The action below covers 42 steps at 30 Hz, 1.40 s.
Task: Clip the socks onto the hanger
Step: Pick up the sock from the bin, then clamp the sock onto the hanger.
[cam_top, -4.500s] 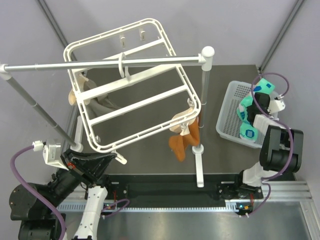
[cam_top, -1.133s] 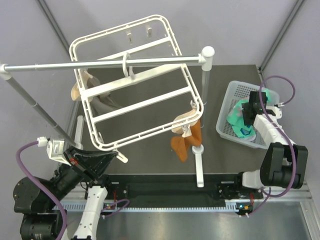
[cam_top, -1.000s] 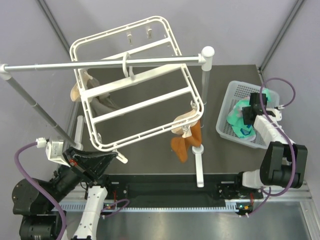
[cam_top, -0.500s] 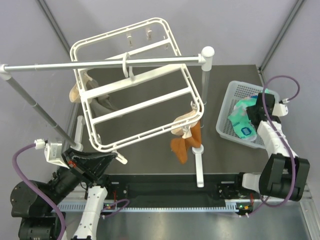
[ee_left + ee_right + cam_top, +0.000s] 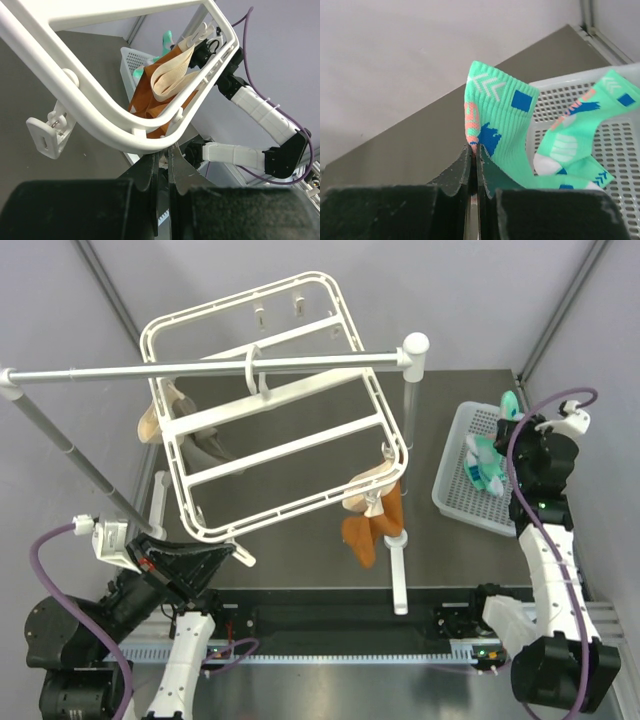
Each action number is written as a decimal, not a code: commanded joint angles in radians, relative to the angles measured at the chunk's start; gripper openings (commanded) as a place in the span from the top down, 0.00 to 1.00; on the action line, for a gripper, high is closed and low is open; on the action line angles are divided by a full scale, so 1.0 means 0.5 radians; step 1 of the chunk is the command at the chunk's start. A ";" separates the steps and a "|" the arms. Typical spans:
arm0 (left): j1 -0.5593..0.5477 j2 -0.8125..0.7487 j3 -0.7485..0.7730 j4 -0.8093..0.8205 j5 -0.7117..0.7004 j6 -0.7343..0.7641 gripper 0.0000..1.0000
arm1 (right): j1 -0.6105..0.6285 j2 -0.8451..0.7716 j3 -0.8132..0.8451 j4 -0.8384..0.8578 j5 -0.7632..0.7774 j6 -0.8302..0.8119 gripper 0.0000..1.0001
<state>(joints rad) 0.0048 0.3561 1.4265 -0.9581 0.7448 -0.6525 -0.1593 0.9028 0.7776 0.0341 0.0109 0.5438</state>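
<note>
Since sock (image 5: pixel 502 125) is soft, light and floppy, cuff edge looks best hold, but right gripper (image 5: pixel 474 150) pinches sock partway down, jaws closed tight, well right of hanger (image 5: pixel 270 440), above basket (image 5: pixel 455 475). Second sock (image 5: pixel 580 140) lies in basket. Left gripper (image 5: pixel 163 150) clamps hanger's near rim. Hanger light, likely swings on rail (image 5: pixel 80 372). Dark table (image 5: pixel 300 555) beneath hanger; grey walls close around.

Dark table (image 5: pixel 300 552) carries a white perforated basket (image 5: pixel 451 478)
</note>
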 commanded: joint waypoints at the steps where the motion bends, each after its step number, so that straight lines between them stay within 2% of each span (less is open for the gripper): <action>1: 0.000 0.027 -0.043 0.032 0.008 -0.008 1.00 | 0.036 -0.136 -0.030 0.220 -0.322 -0.278 1.00; 4: -0.003 0.027 -0.040 0.026 0.011 -0.008 1.00 | 0.091 -0.329 -0.018 0.122 -0.387 -0.275 1.00; 7: -0.003 0.033 -0.040 0.026 0.007 -0.005 1.00 | 0.144 -0.428 0.180 -0.340 -0.329 -0.302 1.00; 9: -0.003 0.030 -0.043 0.026 0.011 -0.005 1.00 | 0.144 -0.459 0.380 -0.683 -0.408 -0.284 1.00; 11: -0.003 0.024 -0.052 0.026 0.008 -0.008 1.00 | 0.144 -0.538 0.503 -0.889 -0.527 -0.253 1.00; 15: -0.003 0.027 -0.040 0.032 0.011 -0.017 1.00 | 0.144 -0.664 0.767 -1.249 -0.571 -0.345 1.00; 18: -0.003 0.030 -0.043 0.029 0.011 -0.026 1.00 | 0.144 -0.680 1.021 -1.455 -0.803 -0.394 1.00; 19: -0.003 0.030 -0.037 0.032 0.011 -0.030 1.00 | 0.147 -0.658 1.116 -1.522 -1.014 -0.406 1.00; 25: 0.000 0.021 -0.043 0.042 -0.002 -0.042 1.00 | 0.447 -0.563 1.392 -1.780 -1.328 -0.514 1.00; 30: -0.003 0.027 -0.043 0.054 -0.002 -0.051 1.00 | 0.665 -0.551 1.540 -1.857 -1.580 -0.474 1.00; 33: -0.003 0.036 -0.040 0.060 -0.008 -0.054 1.00 | 0.870 -0.609 1.504 -1.878 -1.654 -0.529 1.00; 38: -0.003 0.043 -0.046 0.085 -0.011 -0.066 1.00 | 1.211 -0.621 1.203 -1.933 -1.890 -0.569 1.00; 42: -0.003 0.049 -0.037 0.082 -0.017 -0.066 1.00 | 1.389 -0.686 1.215 -1.918 -1.927 -0.597 1.00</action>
<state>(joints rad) 0.0048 0.3561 1.4094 -0.9558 0.7433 -0.6788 0.4866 0.5835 1.3670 -0.9356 -0.8799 0.2710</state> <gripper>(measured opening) 0.080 0.014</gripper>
